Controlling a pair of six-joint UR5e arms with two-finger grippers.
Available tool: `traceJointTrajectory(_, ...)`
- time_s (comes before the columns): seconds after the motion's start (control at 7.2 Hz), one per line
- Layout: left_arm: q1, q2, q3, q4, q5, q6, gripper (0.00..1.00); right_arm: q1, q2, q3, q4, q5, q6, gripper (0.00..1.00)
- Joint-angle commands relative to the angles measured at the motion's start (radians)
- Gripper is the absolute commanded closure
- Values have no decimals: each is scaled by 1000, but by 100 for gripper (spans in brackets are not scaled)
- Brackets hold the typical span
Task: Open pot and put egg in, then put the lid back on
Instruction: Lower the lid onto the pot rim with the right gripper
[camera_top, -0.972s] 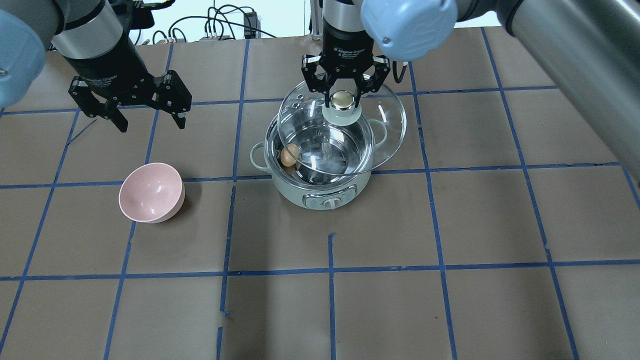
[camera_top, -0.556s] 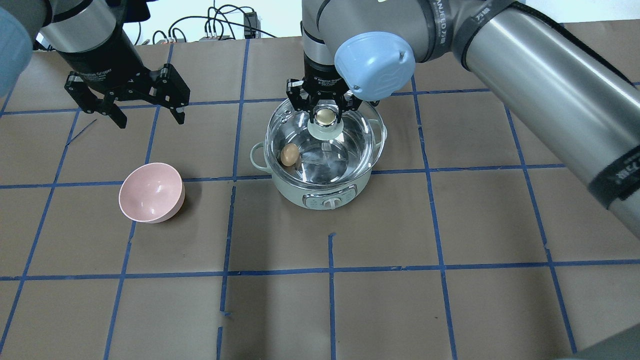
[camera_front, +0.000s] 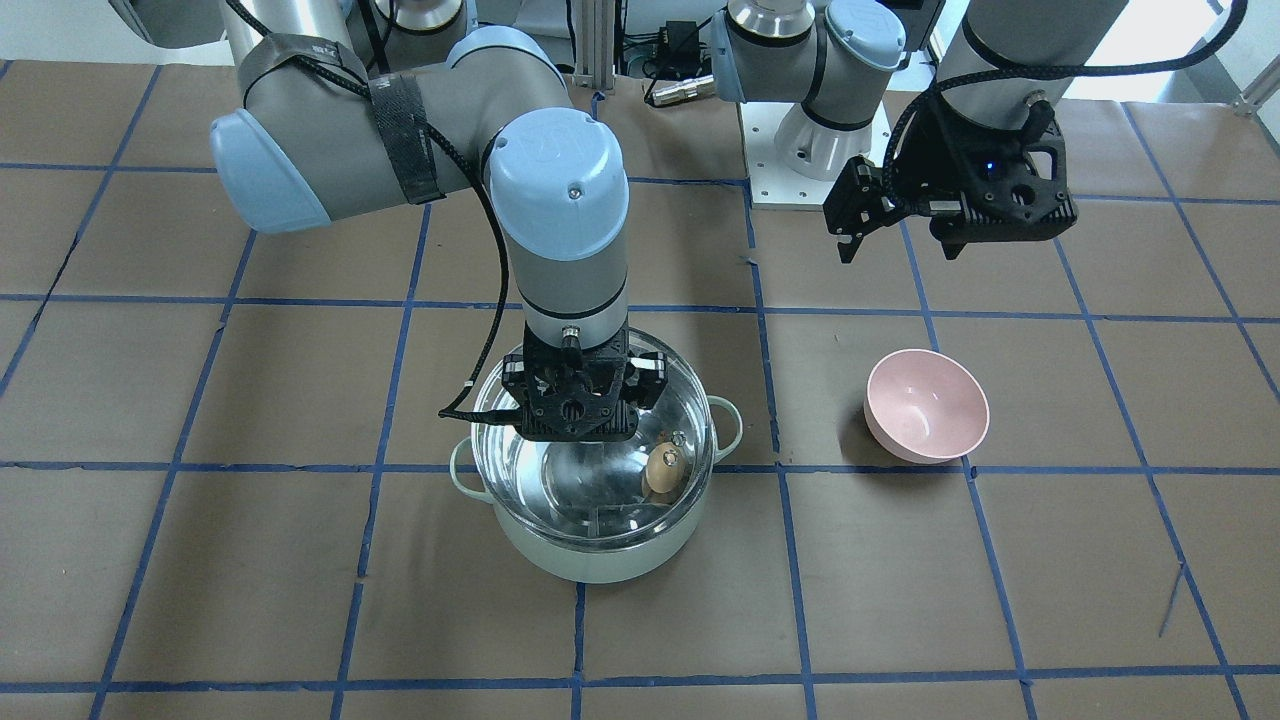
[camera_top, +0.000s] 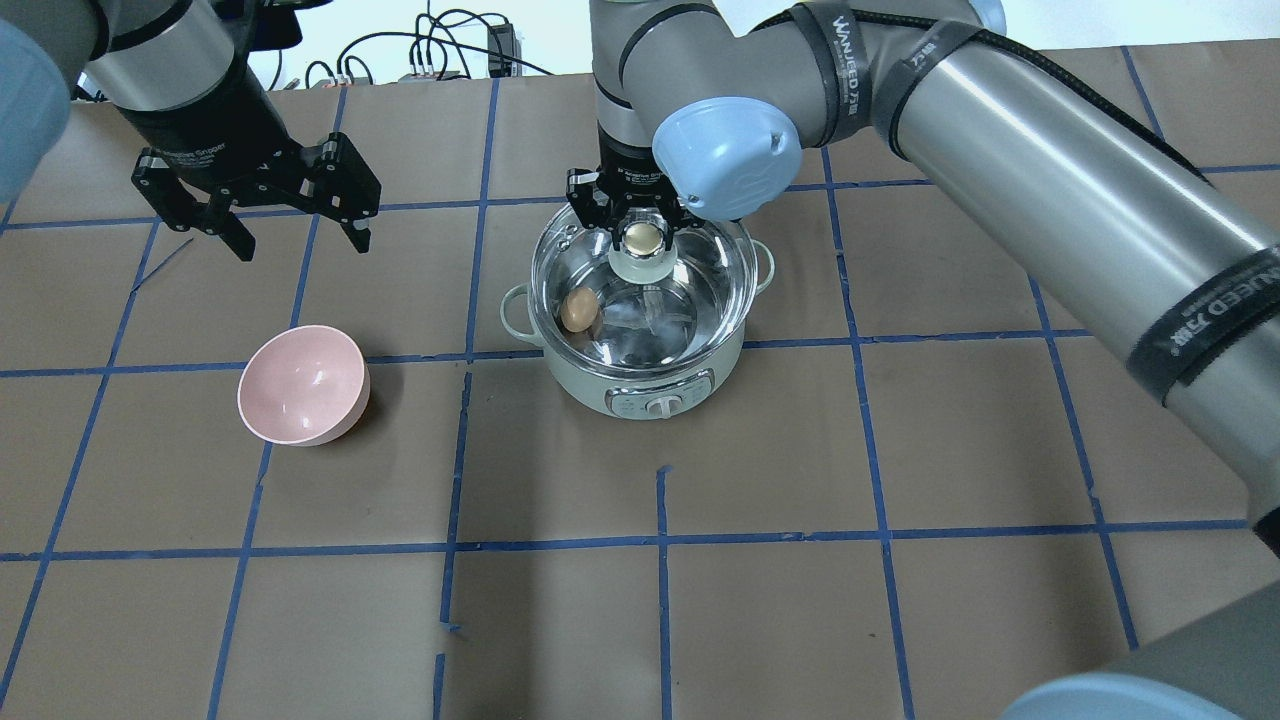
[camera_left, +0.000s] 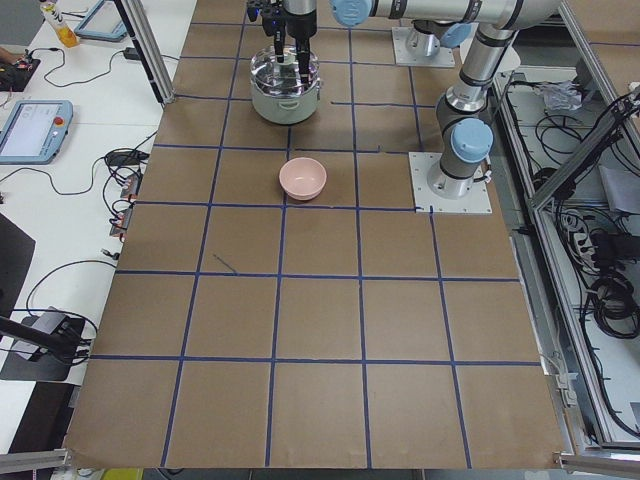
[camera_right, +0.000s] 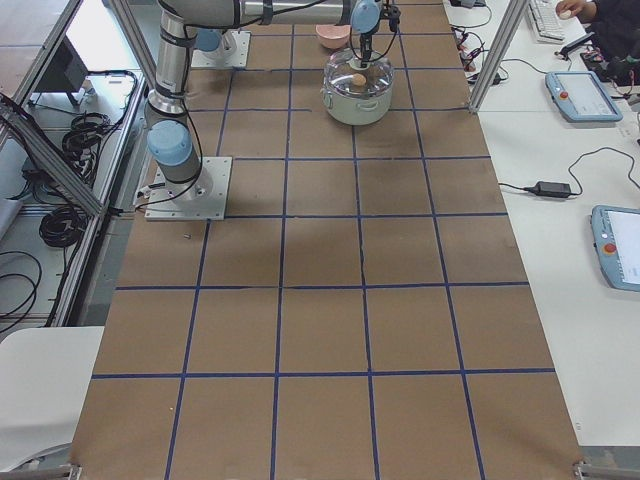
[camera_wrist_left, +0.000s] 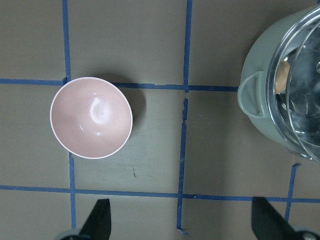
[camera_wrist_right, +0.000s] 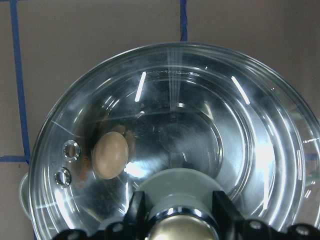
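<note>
Lid (camera_top: 690, 290) pinched at its knob by right gripper (camera_top: 642, 235) over pot (camera_top: 650, 395) with egg (camera_top: 577, 310) inside, left gripper (camera_top: 303, 245) wide: release off-centre may leave it tilted.

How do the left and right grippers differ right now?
The right gripper is shut on the round clear glass lid, by its knob, over the mint-green pot; the left gripper is open and empty. The right is at the pot; the left hangs over the table near the pink bowl. Both are black and point down.

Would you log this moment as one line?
right gripper shut on clear glass lid; lid on mint-green pot; tan egg inside; left gripper open
</note>
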Motion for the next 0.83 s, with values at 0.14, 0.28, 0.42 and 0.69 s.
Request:
traceJointTrajectory(0.14,2,-1,-7,2,-2,1,0,16,10,2,-25,-2,0,76)
traceJointTrajectory(0.28,2,-1,-1,2,-10,0,0,16,17,2,-27,-3,-1,76)
traceJointTrajectory(0.42,2,-1,-4,2,-4,0,0,16,19,4,-27,-3,-1,76)
traceJointTrajectory(0.69,2,-1,-12,4,-2,0,0,16,23,4,-28,-31,-9,76)
